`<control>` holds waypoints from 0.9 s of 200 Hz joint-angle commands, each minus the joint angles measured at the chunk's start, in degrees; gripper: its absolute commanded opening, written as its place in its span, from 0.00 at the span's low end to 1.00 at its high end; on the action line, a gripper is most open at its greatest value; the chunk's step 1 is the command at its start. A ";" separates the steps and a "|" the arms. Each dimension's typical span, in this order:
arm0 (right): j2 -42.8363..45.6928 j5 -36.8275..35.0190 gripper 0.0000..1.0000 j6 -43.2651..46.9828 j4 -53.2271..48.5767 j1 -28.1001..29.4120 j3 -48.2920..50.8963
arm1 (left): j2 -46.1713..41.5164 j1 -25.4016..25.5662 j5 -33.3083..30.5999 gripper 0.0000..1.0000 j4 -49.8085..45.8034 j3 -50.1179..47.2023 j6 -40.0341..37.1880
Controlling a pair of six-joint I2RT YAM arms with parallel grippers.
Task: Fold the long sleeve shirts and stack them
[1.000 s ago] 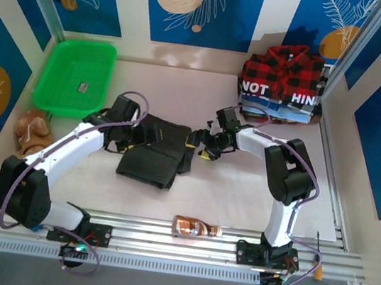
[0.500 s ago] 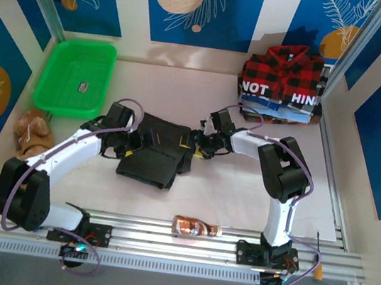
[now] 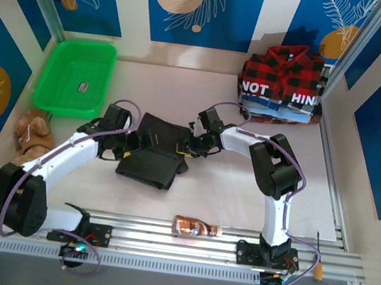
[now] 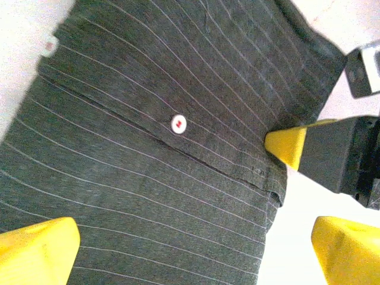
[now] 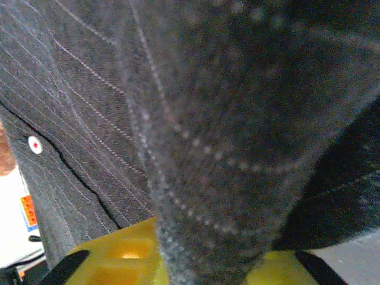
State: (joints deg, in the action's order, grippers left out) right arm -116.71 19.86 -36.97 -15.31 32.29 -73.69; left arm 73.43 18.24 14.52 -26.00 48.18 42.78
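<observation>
Green basket (image 3: pixel 75 75), one, sat far-left; one charcoal shirt (image 3: pixel 153 150) lay mid-table, one plaid shirt (image 3: pixel 284 67) topped the far-right pile (image 3: pixel 279 104). Left wrist: left gripper (image 4: pixel 193 255) hung spread wide over striped cloth, one white button (image 4: pixel 178 123). Right wrist: right gripper (image 5: pixel 196 261) clamped a fold of the charcoal shirt.

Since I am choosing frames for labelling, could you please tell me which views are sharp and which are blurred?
Top external: evenly lit and sharp, the plaid shirt crisp. Left wrist: sharp, the charcoal shirt with clear stripes and white button. Right wrist: its fold close to the lens is blurred.
</observation>
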 commanded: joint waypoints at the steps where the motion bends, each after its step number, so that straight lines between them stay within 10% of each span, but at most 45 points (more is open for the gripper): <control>1: 2.58 -4.88 0.08 1.82 -9.01 -0.48 -3.25 | -2.67 -3.25 -0.37 1.00 -2.80 2.44 -2.69; 110: 24.85 -49.43 0.00 23.43 -49.60 -12.23 -20.44 | -5.96 -10.31 -1.40 1.00 -11.12 18.73 -12.32; 180: 9.14 -62.26 0.00 33.92 -60.48 4.50 -26.09 | -4.79 -10.42 2.33 1.00 -9.16 17.25 -10.27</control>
State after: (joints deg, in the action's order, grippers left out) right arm -97.76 -38.85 -7.53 -69.89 30.06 -99.59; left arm 68.12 8.47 14.17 -35.05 65.73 32.23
